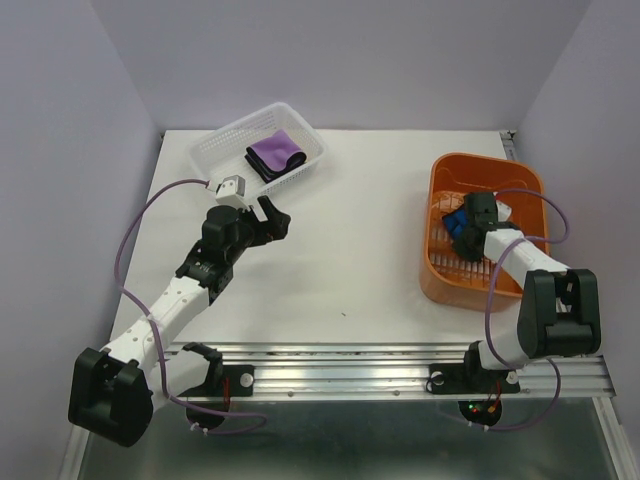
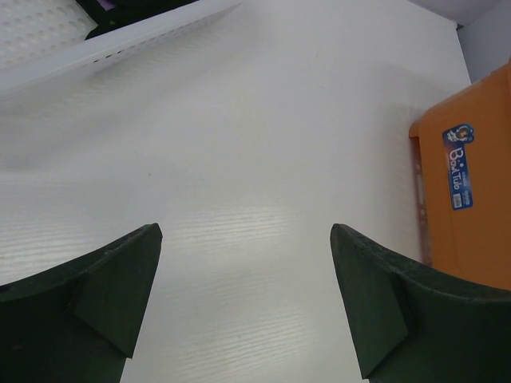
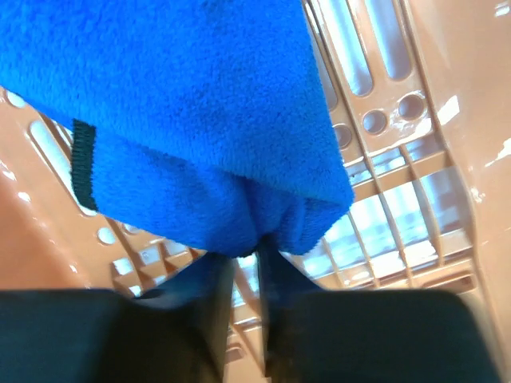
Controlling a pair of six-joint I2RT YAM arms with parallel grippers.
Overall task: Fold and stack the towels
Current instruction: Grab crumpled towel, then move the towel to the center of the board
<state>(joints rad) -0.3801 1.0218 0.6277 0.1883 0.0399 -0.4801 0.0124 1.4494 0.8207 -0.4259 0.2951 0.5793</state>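
Clearly my right gripper (image 3: 247,254) pinched the blue towel (image 3: 184,104) by a bunched fold inside the orange basket (image 3: 399,159); soft and floppy, I judged, better held at a corner. My left gripper (image 2: 246,239) hung spread.

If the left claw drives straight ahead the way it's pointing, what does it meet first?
Probably the bare table, between the white basket and the orange basket; the open left claw lines up with neither, though depth is unclear.
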